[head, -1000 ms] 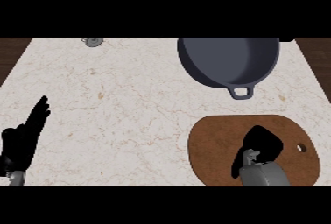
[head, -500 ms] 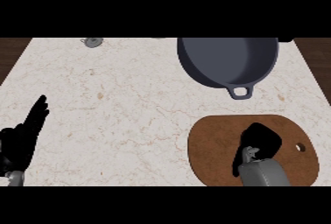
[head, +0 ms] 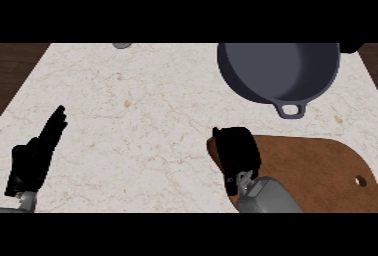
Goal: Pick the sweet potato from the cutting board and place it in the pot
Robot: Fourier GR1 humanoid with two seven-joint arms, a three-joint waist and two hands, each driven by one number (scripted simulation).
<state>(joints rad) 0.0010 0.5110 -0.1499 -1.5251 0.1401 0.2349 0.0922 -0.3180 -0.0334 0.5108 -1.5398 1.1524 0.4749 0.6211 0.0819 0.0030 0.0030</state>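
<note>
On the pale marbled counter there is 1 pot, 1 cutting board and 2 robot hands. The pot is dark grey and round, standing at the far right of the counter with 1 looped handle pointing toward the near edge; its inside shows only bare grey metal. Just on the near side of that handle, apart from it, lies the brown wooden cutting board, with 1 small hole near its right end.

The right hand rests over the left end of the board, its black fingers bent downward and bunched together at the board's edge. Whether they have closed around anything cannot be told, since the hand covers whatever lies beneath it. Only the brown end of the sweet potato is visible, just left of the right hand, at the board's left edge. The rest of it is hidden under that hand.

The left hand sits at the left edge of the view, fingers straight and pointing away, holding nothing.

1 small grey object shows at the counter's far edge, too small to identify.
</note>
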